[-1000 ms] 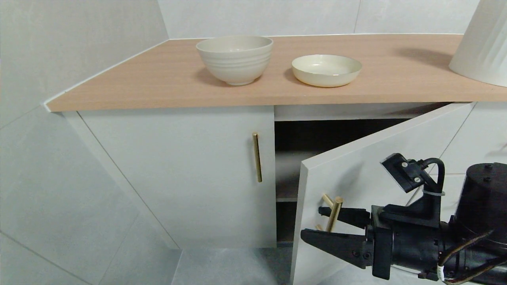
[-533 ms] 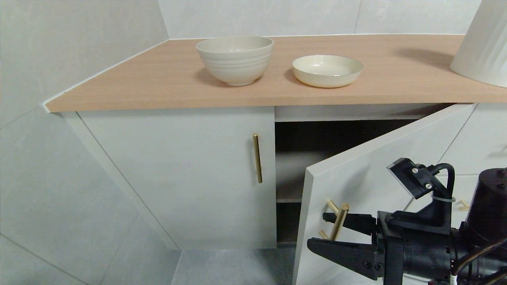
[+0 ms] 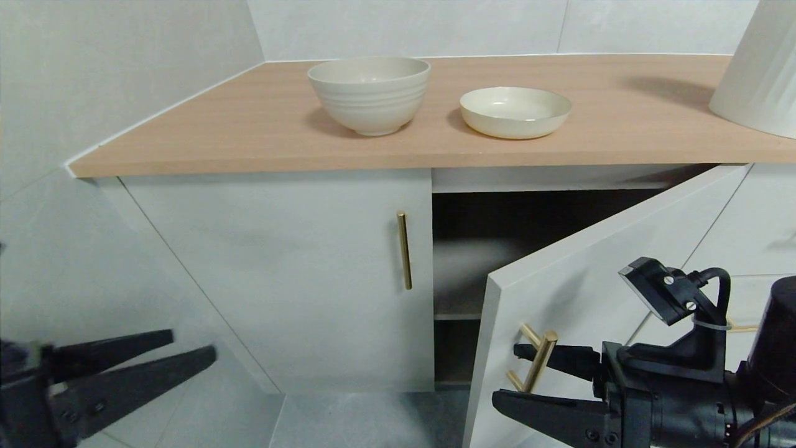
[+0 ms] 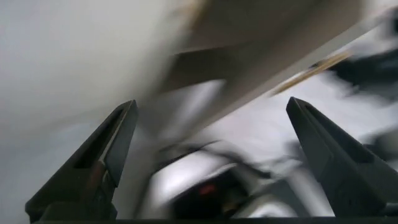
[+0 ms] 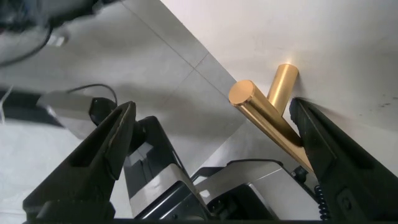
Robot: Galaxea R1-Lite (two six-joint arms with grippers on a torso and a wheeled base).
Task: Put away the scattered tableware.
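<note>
- Head view: deep ribbed bowl (image 3: 369, 93) upright on the wooden counter (image 3: 249, 137), mouth up, round, so no long axis to speak of.
- Just to its right and apart from it, shallow dish (image 3: 515, 111), also mouth up, flat on the same counter.
- Far right on the counter, well apart from both: part of a white fluted object (image 3: 755, 68).
- Below the counter, white cabinet with closed left door (image 3: 280, 280), its brass bar handle (image 3: 404, 249) standing upright.
- Right-hand door (image 3: 591, 267) swung open toward the camera, with a shelf (image 3: 460, 274) in the dark interior behind it.
- Pale grey tiled walls on the left and behind; grey floor at the foot of the cabinet.
- Right end effector (image 3: 505, 374) low at the open door's free edge, released, fingers spread to either side of that door's brass pull (image 3: 540, 362). Not clamped on it.
- Right wrist view: same brass pull (image 5: 261, 115) between the spread fingers of the right end effector (image 5: 211, 106). One finger right against the pull, the other well clear.
- Left end effector (image 3: 193, 345) low at the left, in front of the tiled wall, well apart from the cabinet doors and the tableware.
- Left wrist view: left end effector (image 4: 211, 101) spread wide, grasping nothing; background too blurred to read.
</note>
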